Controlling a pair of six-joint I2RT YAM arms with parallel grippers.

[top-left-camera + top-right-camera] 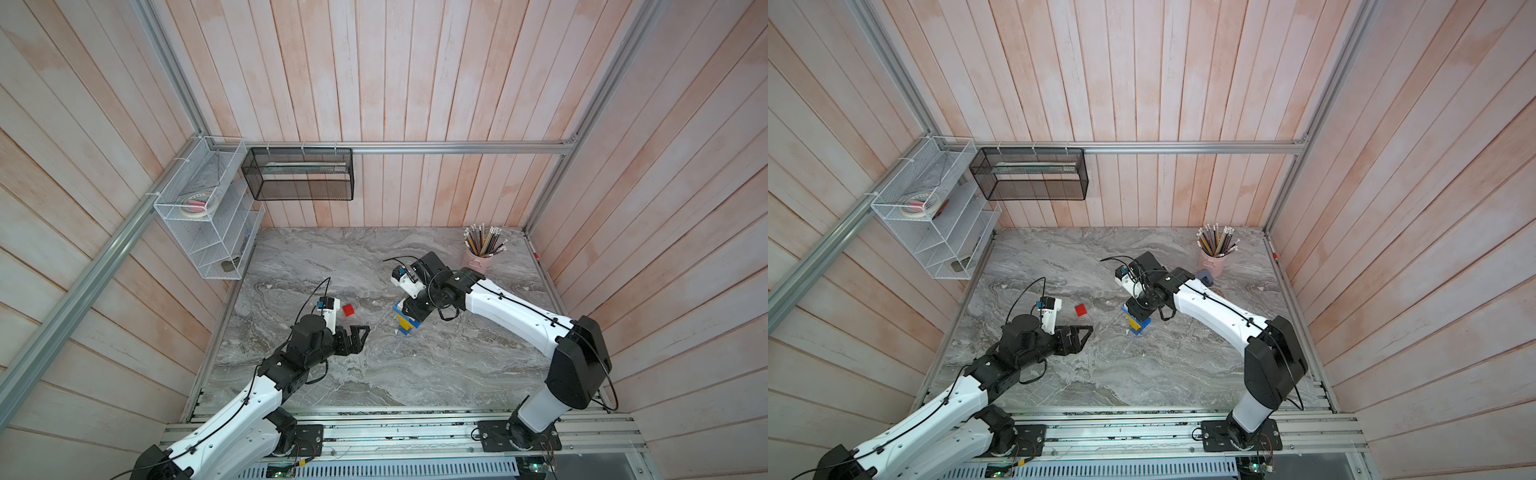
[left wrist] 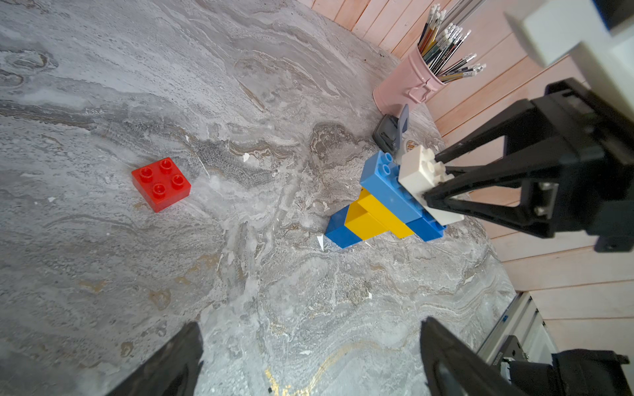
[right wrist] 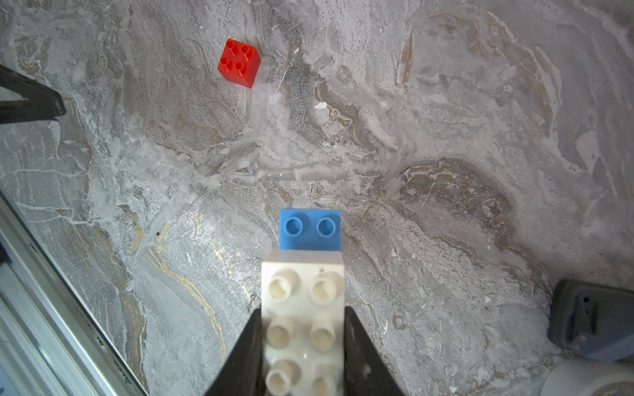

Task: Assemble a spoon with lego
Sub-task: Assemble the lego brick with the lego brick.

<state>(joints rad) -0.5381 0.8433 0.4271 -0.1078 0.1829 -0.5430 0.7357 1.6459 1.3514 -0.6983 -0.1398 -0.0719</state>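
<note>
Spoon (image 2: 380, 212) stands on tabletop (image 2: 240, 291), directly under my right claw (image 3: 302, 313); claw clamped on white brick (image 2: 417, 171) at its top, beside blue studs. My left claw (image 2: 310, 325) spread wide, apart from spoon; red brick (image 2: 161, 183) lies near it, untouched.

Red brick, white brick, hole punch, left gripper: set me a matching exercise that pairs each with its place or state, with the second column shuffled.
1. red brick
2. white brick
3. hole punch
4. left gripper

A. beside the pink pencil cup
B. fingers apart, nothing between them
C. clamped in the right gripper
D. loose on the table, nothing touching it

Pairs: 1-D, 2-C, 3-A, 4-B
</note>
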